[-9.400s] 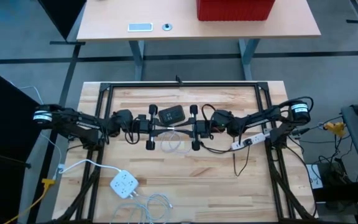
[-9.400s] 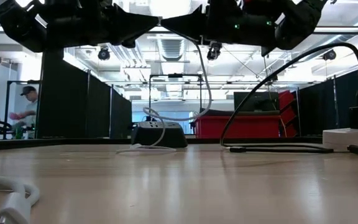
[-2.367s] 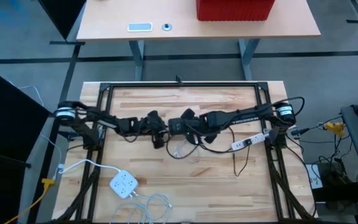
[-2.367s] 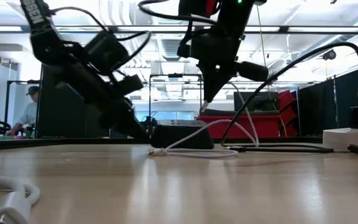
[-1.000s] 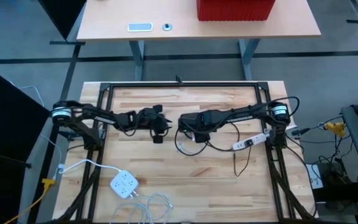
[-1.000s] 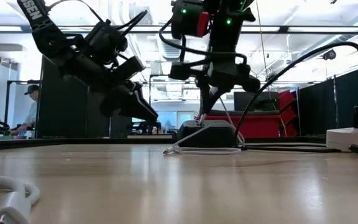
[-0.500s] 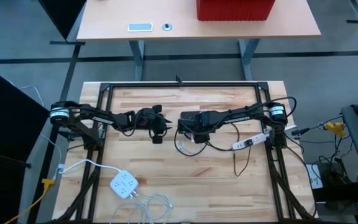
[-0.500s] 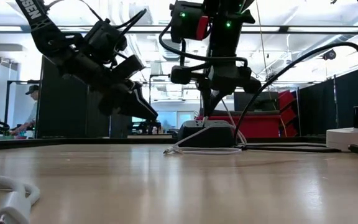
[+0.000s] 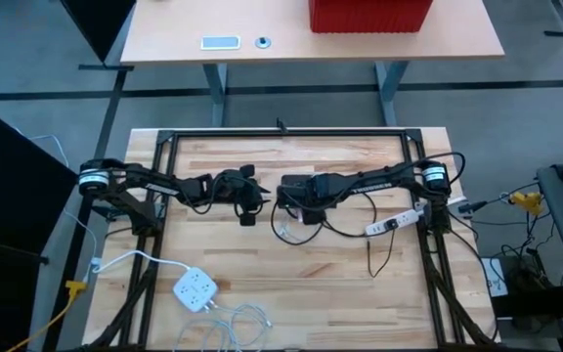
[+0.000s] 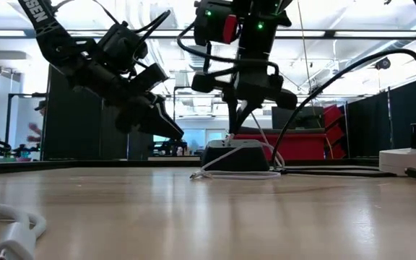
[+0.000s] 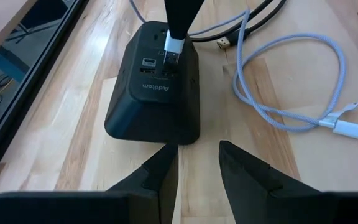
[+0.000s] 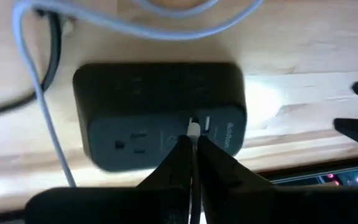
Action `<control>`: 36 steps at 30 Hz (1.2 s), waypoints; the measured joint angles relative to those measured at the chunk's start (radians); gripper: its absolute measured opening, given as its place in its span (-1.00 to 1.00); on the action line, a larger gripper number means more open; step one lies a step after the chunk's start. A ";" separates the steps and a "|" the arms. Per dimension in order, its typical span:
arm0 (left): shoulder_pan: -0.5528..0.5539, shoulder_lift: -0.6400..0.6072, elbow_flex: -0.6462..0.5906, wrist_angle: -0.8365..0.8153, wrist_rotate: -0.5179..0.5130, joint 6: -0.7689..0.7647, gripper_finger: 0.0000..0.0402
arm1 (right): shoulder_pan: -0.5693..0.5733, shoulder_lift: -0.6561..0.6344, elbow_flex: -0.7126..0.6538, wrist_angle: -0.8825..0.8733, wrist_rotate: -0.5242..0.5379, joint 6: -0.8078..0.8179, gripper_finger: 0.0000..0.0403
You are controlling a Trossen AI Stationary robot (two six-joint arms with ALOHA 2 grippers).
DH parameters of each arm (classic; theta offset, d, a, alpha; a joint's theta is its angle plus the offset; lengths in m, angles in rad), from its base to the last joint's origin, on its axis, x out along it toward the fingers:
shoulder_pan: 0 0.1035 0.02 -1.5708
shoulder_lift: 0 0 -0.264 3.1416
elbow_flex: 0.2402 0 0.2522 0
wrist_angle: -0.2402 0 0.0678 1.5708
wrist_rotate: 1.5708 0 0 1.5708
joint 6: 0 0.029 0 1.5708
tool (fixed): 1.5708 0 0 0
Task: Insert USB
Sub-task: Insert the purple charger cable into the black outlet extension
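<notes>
At the lower left of the high view, nearest the camera edge of the pale wooden counter (image 9: 291, 284), lies a white square power adapter (image 9: 194, 289) with a thin white cord (image 9: 243, 321) coiled beside it. In the low view the same white cord (image 10: 6, 230) shows at the bottom left corner.

Farther in, near the middle of the counter, sits the black wedge-shaped charging hub (image 11: 155, 87), its sloped face carrying USB ports and a printed brand name. The left claw (image 9: 249, 200) hovers just left of centre in the high view, its two dark fingers (image 11: 244, 168) spread apart and holding nothing, pointed at the hub from a short way off.

The right claw (image 12: 193, 144) stands directly over the hub, at the centre of the high view, pressed together on the white-tipped USB plug (image 11: 173, 48). The plug's metal end meets the hub's port face, at or in one of the ports; how deep it sits cannot be told. The pale grey cable (image 11: 291, 87) runs from it in a loose loop on the wood, ending in a small white connector (image 11: 350, 129) lying free.

A black cord (image 9: 345, 227) trails right from the hub toward a white power strip (image 9: 391, 219) at the counter's right side.

Beyond the counter, at the top of the high view, a second light-wood desk (image 9: 164, 39) carries a red ribbed bin (image 9: 369, 14).
</notes>
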 joint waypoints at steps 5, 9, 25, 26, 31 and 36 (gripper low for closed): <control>0.000 0.000 0.000 0.000 0.000 0.000 -0.48 | -0.006 0.000 0.011 -0.002 -0.072 0.044 -1.00; 0.000 0.000 0.000 0.000 0.000 0.000 -0.48 | -0.008 0.001 0.012 -0.003 -0.043 0.042 -1.00; 0.000 0.000 0.000 0.007 0.001 0.000 -0.48 | -0.020 0.018 0.028 -0.038 -0.052 0.075 -1.00; 0.000 0.000 0.000 0.007 0.001 0.000 -0.48 | -0.018 0.018 0.028 -0.039 -0.053 0.079 -1.00; 0.000 0.000 0.000 0.006 0.001 0.000 -0.48 | -0.005 0.018 0.028 -0.046 -0.058 0.093 -1.00; 0.000 0.000 0.000 0.006 0.001 0.000 -0.48 | 0.011 0.018 0.030 -0.064 -0.064 0.124 -1.00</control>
